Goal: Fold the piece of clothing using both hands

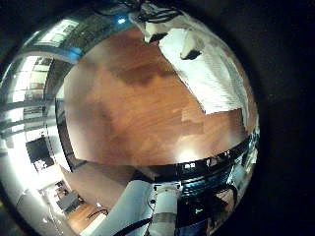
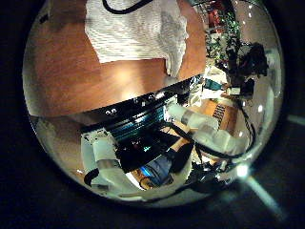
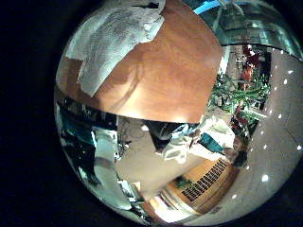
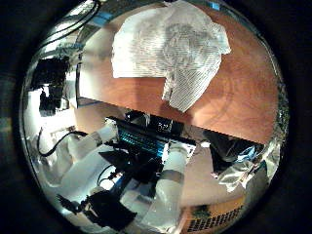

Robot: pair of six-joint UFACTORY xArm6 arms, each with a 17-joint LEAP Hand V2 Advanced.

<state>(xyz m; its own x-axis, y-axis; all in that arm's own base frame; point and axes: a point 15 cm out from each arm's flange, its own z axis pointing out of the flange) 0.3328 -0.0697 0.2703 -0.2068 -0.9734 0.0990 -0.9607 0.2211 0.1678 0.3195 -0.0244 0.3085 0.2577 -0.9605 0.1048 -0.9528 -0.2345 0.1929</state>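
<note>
A finely striped piece of clothing lies rumpled on the wooden table, one corner hanging as a loose flap towards the table's edge. The left palm views show the same clothing spread near the far side of the table; it also lies on the table in the left little finger side view. Parts of my left hand show over the clothing's end, and how its fingers stand is unclear. My right hand is above the table, at the clothing, and none of its fingers show.
The table's near edge runs just below the clothing, with dark equipment under it. A broad bare stretch of tabletop lies beside the clothing. Potted plants stand in the room beyond.
</note>
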